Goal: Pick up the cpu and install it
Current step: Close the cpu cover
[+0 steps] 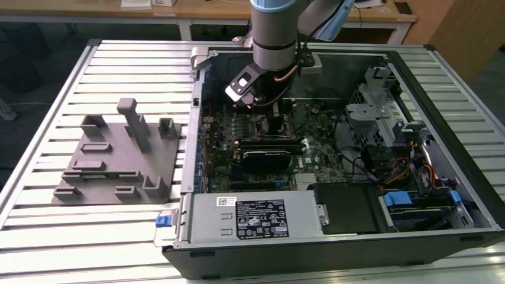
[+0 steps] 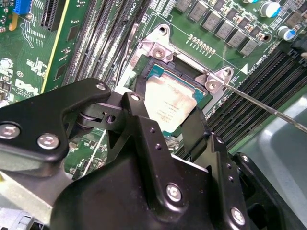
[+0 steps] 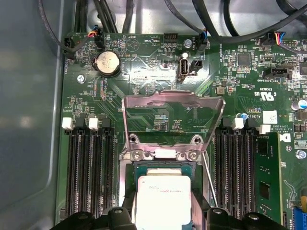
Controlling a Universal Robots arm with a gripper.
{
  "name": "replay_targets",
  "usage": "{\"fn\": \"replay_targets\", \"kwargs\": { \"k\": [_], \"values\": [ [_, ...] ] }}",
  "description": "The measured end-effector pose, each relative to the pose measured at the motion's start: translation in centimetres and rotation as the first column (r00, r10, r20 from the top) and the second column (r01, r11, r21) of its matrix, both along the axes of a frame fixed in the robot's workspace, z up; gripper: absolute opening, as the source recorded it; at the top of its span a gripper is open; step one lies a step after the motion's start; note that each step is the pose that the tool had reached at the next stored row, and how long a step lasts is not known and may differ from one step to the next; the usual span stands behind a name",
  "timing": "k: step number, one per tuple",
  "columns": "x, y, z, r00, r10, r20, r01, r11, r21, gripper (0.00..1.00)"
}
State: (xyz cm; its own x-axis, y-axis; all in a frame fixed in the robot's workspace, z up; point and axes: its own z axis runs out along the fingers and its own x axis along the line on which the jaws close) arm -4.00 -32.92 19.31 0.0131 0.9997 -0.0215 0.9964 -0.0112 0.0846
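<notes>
End effector clamps the cpu over the socket. It should go down level, square and gently.

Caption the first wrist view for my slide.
Black end effector at the small silvery-topped square cpu on the green motherboard, shiny metal retention frame raised.

The computer case lies open upward, leaving a way straight down to the motherboard. By the socket the raised load plate stands upright on one side. Its thin lever slants close beside, and memory slots flank two sides. Cables cross beyond the board. The slatted worktop has open room around the grey fixture.
</notes>
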Motion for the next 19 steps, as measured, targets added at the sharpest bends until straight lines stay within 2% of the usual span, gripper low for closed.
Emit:
{"fn": "replay_targets", "kwargs": {
  "k": [19],
  "values": [
    [0.01,-0.11,-0.21,1.0,0.0,0.0004,0.0,1.0,0.0006,0.55]
  ]
}}
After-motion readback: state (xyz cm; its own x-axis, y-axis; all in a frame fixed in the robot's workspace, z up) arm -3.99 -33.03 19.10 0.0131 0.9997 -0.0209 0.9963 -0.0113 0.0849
